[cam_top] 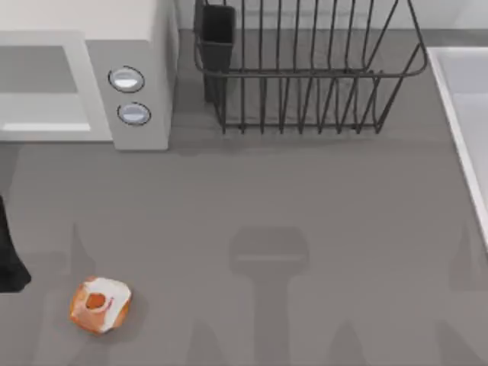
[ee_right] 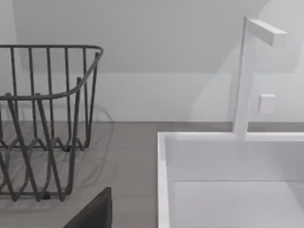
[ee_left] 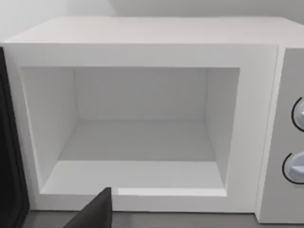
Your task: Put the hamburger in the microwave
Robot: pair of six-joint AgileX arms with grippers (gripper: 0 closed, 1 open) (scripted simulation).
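Hamburger (cam_top: pixel 100 305) lying on the table (cam_top: pixel 305 213), out in front of the microwave (cam_top: pixel 141 46) and well apart from it, roughly in line with the strip between the open mouth and the knob panel. Sitting alone, touched by nothing. Roundish, so no long axis worth lining up on; any approach angle looks about as good as another.

Dark part of the left arm (cam_top: pixel 9 263) at the table's edge, farther left than the microwave's knobs (cam_top: pixel 126 79) and just left of the bun. Left gripper (ee_left: pixel 97 209) facing straight into the microwave's grey cavity (ee_left: pixel 137 142), near its front sill. Released or clenched: cannot tell. Nothing seen held in it. Cavity bare, mouth unobstructed, dark door edge (ee_left: pixel 9 142) off to one side.

Judged nearer by far: the left arm. Coming move probably a turn away from the microwave's mouth and down toward the bun, then a carry back along the same line into the cavity.

Right of the microwave, just beside it: black wire dish rack (cam_top: pixel 305 84). Farther right again: white sink (cam_top: pixel 465 114). Right gripper (ee_right: pixel 97 209) looking out over the rack and the sink with its faucet (ee_right: pixel 244 76), well apart from the microwave and the bun. Released or clenched: cannot tell. Apparently parked.
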